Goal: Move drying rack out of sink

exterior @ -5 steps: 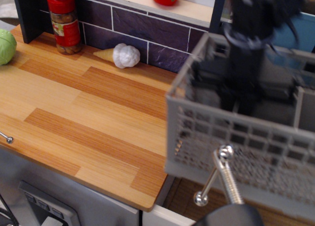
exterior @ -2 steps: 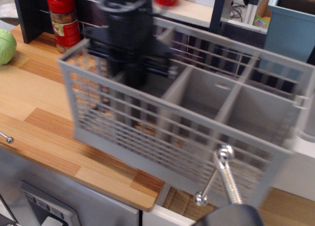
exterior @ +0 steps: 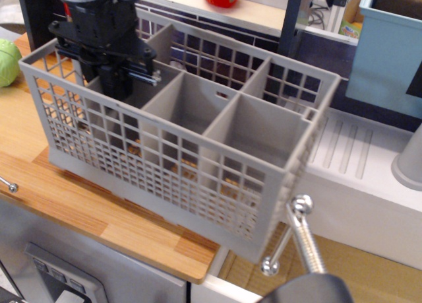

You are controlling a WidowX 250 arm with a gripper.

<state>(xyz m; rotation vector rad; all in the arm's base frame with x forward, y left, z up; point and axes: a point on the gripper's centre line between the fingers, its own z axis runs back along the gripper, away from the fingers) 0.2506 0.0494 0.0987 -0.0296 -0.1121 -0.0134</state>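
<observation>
The drying rack (exterior: 178,144) has slid left, toward 9 o'clock, and now sits mostly over the wooden counter (exterior: 99,204). The gripper (exterior: 115,78) pinches its left end. The sink (exterior: 356,177) is almost cleared.

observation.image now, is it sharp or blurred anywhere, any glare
In observation.image the large grey plastic lattice drying rack is fairly sharp; the black tool reaching into its left compartment is dark, its tips indistinct; the chrome faucet up close looks soft with small highlights.

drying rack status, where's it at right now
Pincer down inside the drying rack's left compartment, jaws hidden. Rack mostly over the wooden countertop, right end overhanging the sink. Nothing visibly blocking.
</observation>
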